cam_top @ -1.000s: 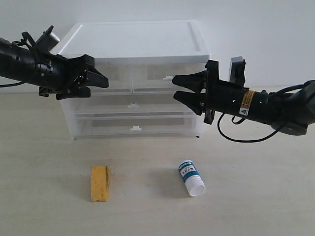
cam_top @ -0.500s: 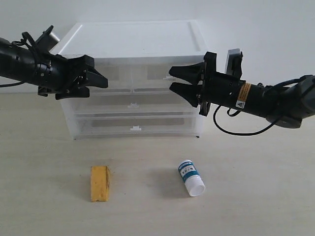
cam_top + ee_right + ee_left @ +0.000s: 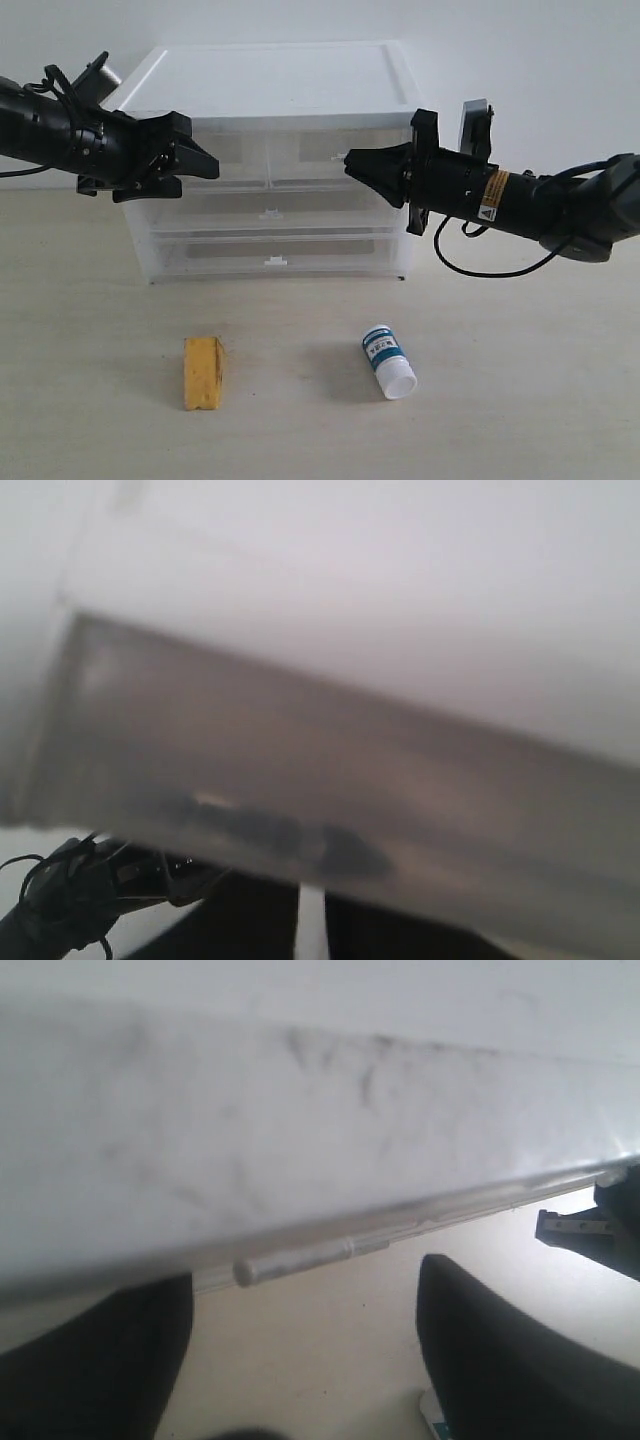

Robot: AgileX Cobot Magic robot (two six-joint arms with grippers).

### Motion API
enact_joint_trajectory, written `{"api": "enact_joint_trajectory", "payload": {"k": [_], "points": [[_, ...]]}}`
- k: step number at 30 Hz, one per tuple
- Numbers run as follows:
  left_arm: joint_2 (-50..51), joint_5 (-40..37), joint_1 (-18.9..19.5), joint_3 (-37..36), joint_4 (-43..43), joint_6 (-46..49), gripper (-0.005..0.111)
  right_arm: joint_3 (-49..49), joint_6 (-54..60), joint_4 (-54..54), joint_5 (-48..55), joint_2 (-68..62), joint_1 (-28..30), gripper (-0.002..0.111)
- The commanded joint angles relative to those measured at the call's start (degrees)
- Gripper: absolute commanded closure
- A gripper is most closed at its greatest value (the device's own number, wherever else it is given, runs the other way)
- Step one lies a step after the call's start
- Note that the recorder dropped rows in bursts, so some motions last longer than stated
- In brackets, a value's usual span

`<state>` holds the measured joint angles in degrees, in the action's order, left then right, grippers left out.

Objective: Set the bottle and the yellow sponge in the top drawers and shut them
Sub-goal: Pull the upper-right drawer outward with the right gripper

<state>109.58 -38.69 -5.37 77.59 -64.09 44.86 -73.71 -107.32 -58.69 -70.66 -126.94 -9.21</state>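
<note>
Tabletop (image 3: 520, 400), pale and bare-looking. White cabinet (image 3: 270, 90) stands on it, behind both pincers. Top drawers (image 3: 245, 150) both pushed in.

Left pincer (image 3: 200, 175): fingers apart, level with the left top drawer front. In the wrist view that drawer's small bar (image 3: 295, 1258) sits just beyond the open gap; contact not clear.

Right pincer (image 3: 350, 162): fingers together, clamped on the white handle (image 3: 309, 920) of the right top drawer.

Yellow sponge (image 3: 203, 372) lies flat on the tabletop, well below the left pincer. Bottle (image 3: 388, 361) lies on its side well below the right pincer, apart from the sponge.
</note>
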Motion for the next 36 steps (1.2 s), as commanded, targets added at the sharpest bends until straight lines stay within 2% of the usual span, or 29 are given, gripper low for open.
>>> {"api": "enact_joint_trajectory", "payload": {"k": [1,8,12,31,36], "points": [[0.1,7.3,0.2,0.5,-0.4,0.6,0.045,-1.0,1.3,4.5,0.7,0.3,0.6,0.108],[0.1,7.5,0.2,0.5,-0.5,0.6,0.045,-0.9,-0.7,-3.1,0.7,0.8,0.6,0.108],[0.1,7.6,0.2,0.5,-0.5,0.6,0.045,1.1,-0.7,-3.6,0.7,2.4,0.6,0.108],[0.1,7.3,0.2,0.5,-0.5,0.6,0.045,24.6,9.0,-7.3,0.7,17.1,0.6,0.108],[0.1,7.0,0.2,0.5,-0.5,0.6,0.045,27.6,9.3,-7.8,0.7,20.5,0.6,0.108]]}}
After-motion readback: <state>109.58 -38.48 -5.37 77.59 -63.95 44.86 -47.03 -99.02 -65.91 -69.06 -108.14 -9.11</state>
